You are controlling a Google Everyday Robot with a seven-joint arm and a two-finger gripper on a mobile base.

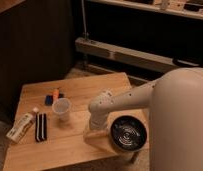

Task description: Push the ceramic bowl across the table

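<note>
The ceramic bowl is round, glossy and dark with pale rings inside. It sits at the near right corner of the light-brown wooden table, close to the front edge. My white arm reaches down from the right, and the gripper is low over the table just left of the bowl, against or very near its rim.
A small translucent plastic cup stands left of the gripper. A white tube and a black flat item lie at the left front. Small blue and orange items lie behind the cup. A dark wall and a shelf base stand behind the table.
</note>
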